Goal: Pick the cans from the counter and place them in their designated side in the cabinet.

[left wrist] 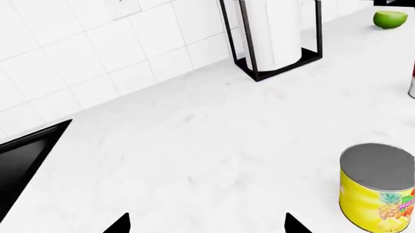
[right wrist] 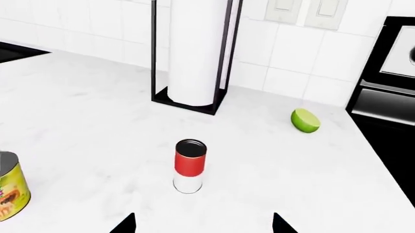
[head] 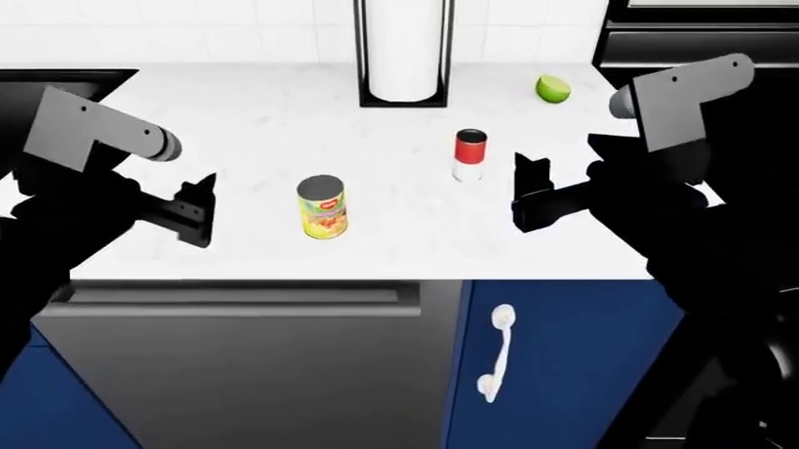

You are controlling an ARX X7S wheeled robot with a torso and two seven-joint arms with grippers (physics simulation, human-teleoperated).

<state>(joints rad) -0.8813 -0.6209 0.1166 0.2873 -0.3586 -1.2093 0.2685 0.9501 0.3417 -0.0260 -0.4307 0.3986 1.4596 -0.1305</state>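
Head view: yellow can [head: 322, 207] bears a red logo, unreadable; left tool [head: 196, 210] and right tool [head: 530, 192] spread, empty.

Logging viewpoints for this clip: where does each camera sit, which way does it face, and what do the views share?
Head view: on the robot's head, facing forward and down over the counter; left gripper and right gripper show.
Left wrist view: near the left gripper, facing the yellow can; only fingertips show.
Right wrist view: near the right gripper, facing the red-and-white can; only fingertips show.
All three share both cans, the lime and the paper towel holder.
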